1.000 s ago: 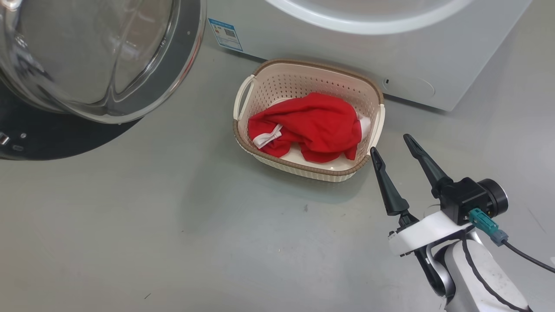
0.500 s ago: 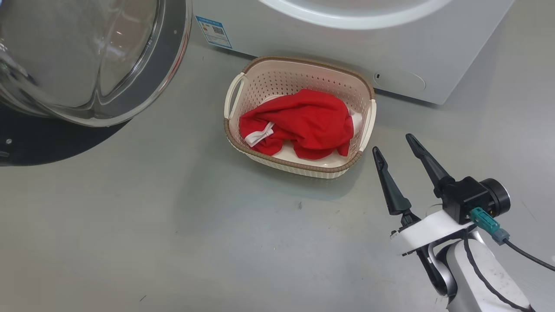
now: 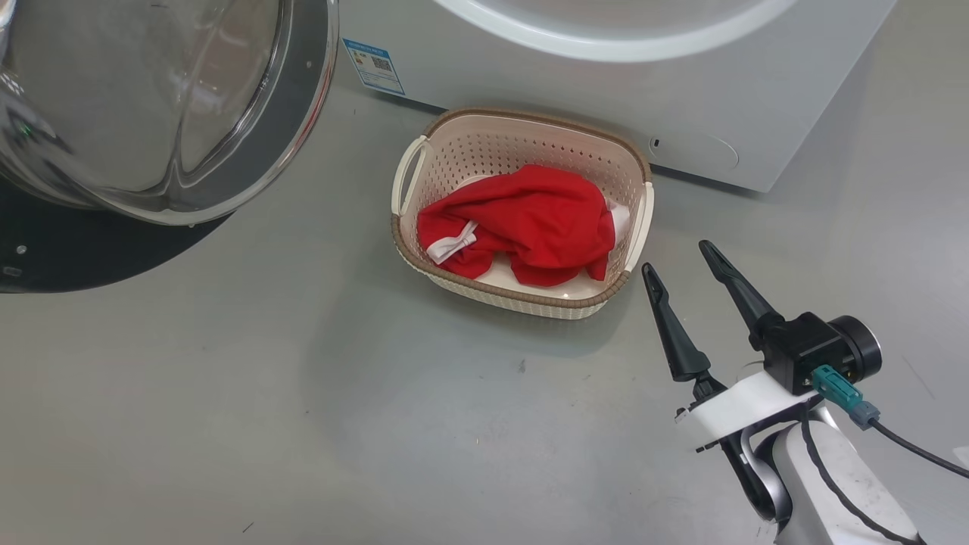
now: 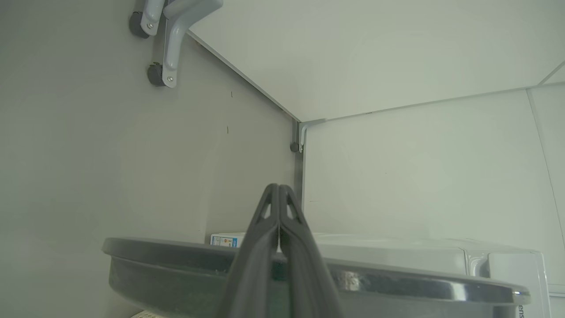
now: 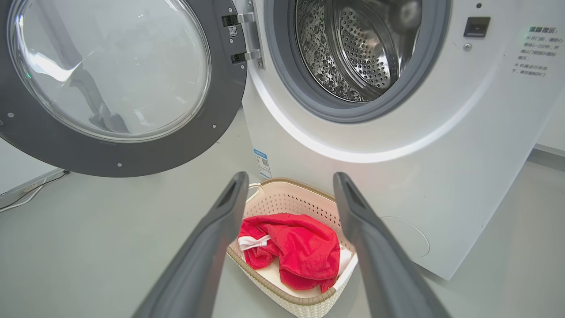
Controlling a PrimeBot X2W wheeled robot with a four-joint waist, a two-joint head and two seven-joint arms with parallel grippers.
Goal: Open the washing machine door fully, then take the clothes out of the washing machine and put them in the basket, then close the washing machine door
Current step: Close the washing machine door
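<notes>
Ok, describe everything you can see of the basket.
The basket is small, cream plastic with perforated walls, a brown woven-look rim and a loop handle at each end. It stands upright on the grey floor just before the washing machine, red clothes with white trim heaped inside. The right gripper's fingers hang nearby, not touching.

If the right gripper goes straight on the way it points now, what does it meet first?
The open right gripper would likely pass above the basket and meet the front of the washing machine just behind. Depth is unclear.
</notes>
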